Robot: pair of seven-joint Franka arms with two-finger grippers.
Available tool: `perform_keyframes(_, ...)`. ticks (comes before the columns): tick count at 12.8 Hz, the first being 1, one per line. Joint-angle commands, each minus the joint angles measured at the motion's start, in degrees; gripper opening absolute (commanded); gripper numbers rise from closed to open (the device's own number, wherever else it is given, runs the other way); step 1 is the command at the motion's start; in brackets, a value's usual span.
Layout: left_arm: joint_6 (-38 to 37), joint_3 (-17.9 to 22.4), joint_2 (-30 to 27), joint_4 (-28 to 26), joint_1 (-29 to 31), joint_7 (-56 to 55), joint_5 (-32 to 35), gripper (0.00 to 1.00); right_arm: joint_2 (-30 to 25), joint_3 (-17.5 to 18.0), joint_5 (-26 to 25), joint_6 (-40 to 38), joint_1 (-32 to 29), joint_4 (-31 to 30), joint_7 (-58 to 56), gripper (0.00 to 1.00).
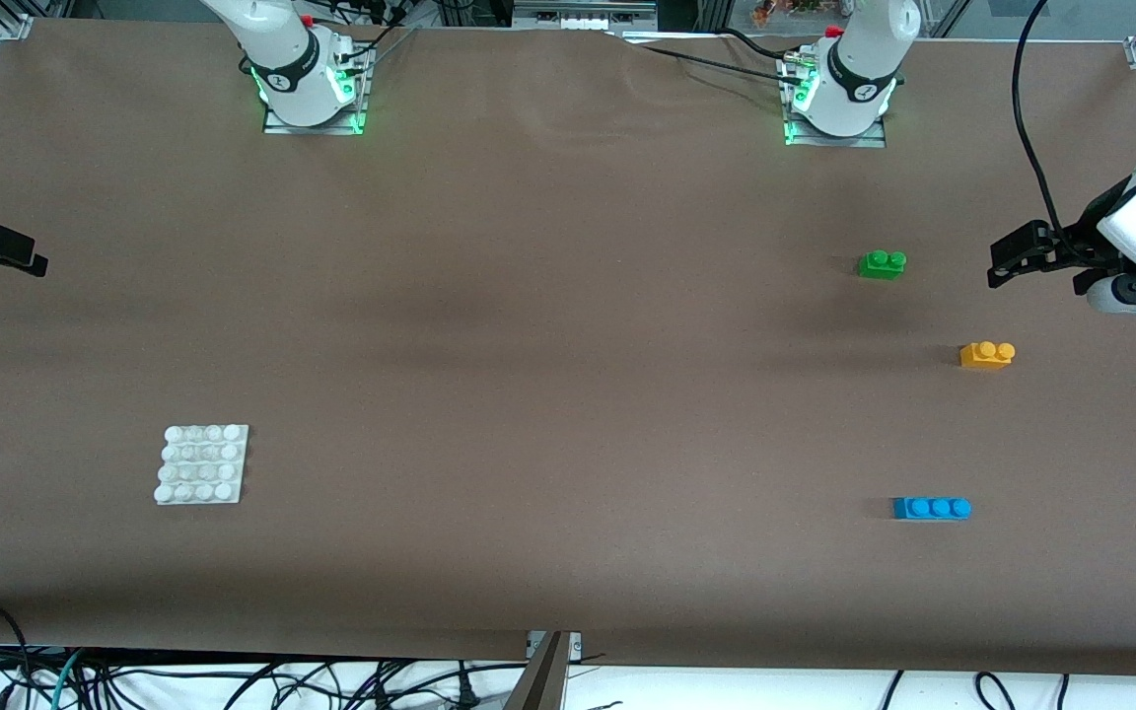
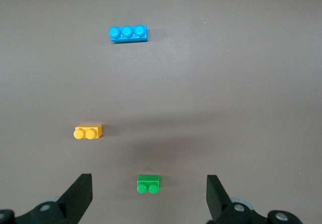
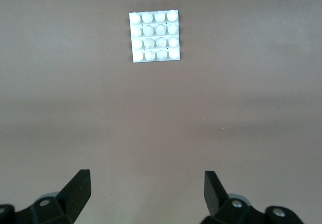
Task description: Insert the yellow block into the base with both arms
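Note:
The yellow block (image 1: 986,355) lies on the brown table at the left arm's end; it also shows in the left wrist view (image 2: 88,132). The white studded base (image 1: 201,464) lies flat toward the right arm's end and shows in the right wrist view (image 3: 155,36). My left gripper (image 1: 1010,258) is open and empty, up over the table at the left arm's end, apart from the yellow block; its fingers are spread wide in the left wrist view (image 2: 148,178). My right gripper (image 1: 6,251) is open and empty, up over the table's edge at the right arm's end (image 3: 147,174).
A green two-stud brick (image 1: 882,264) lies farther from the front camera than the yellow block, and shows below the left gripper in its wrist view (image 2: 149,183). A blue three-stud brick (image 1: 931,508) lies nearer to the front camera (image 2: 128,33). Brown table (image 1: 548,394).

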Motion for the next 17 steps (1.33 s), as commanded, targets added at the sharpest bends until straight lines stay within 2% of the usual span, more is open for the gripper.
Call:
perform_keyframes(1, -1.46, -0.26, 0.75, 1.80, 0.10, 0.45, 0.76, 1.00, -0.02, 0.73, -0.58, 0.11, -0.79, 0.23, 0.31, 1.00)
perform_keyframes(10, -1.46, -0.26, 0.75, 1.80, 0.10, 0.36, 0.68, 1.00, 0.51, 0.64, -0.84, 0.37, -0.79, 0.22, 0.48, 1.00)
perform_keyframes(13, -1.46, -0.26, 0.75, 1.80, 0.10, 0.36, 0.76, 1.00, 4.98, 0.64, -1.98, 4.75, -0.88, 0.14, 0.40, 1.00)
perform_keyframes(17, -1.46, -0.26, 0.75, 1.80, 0.02, 0.36, 0.68, 1.00, 13.58, 0.73, -1.72, 10.20, -0.79, 0.14, 1.01, 1.00)
